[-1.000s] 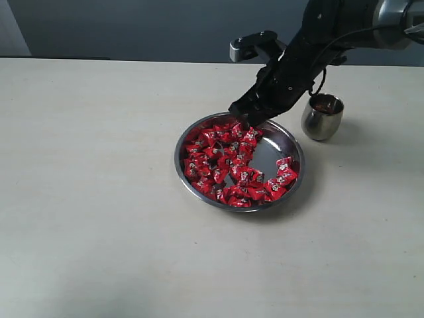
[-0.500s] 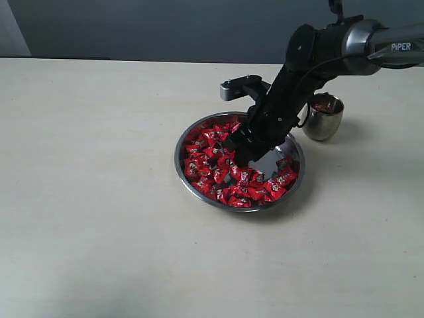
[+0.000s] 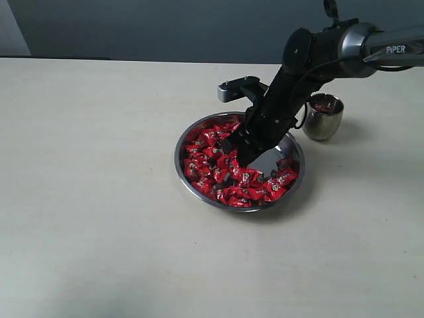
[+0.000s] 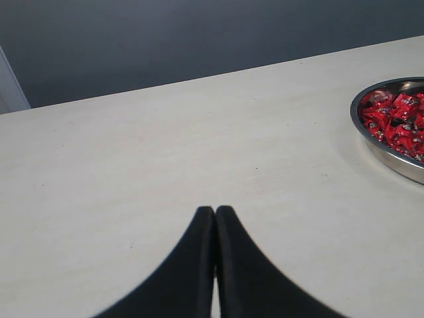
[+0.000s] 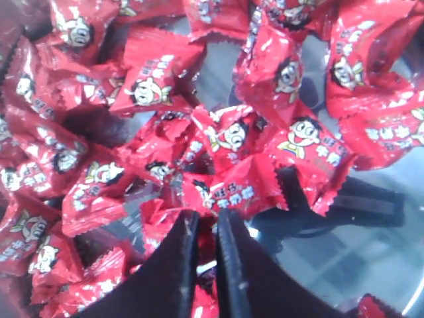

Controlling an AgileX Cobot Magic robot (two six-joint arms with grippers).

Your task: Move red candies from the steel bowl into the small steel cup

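The steel bowl (image 3: pixel 179 161) sits mid-table, filled with red candies (image 3: pixel 211 164), with a bare patch of steel at its right side. My right gripper (image 3: pixel 237 154) is down among the candies near the bowl's middle. In the right wrist view its fingertips (image 5: pixel 207 215) stand nearly together with red candies around them. The small steel cup (image 3: pixel 322 118) stands just right of the bowl, something red inside it. My left gripper (image 4: pixel 214 211) hovers over bare table, shut and holding nothing; the bowl's rim (image 4: pixel 391 159) and its candies (image 4: pixel 397 119) show at that view's edge.
The pale table (image 3: pixel 99 199) stretches wide to the left and in front of the bowl. A dark wall (image 3: pixel 132 26) runs behind the table's back edge. The right arm (image 3: pixel 311 59) reaches over the space between cup and bowl.
The right gripper dropped from the bowl's far rim into the candies near the middle. Its jaws were shut and now stand slightly apart.
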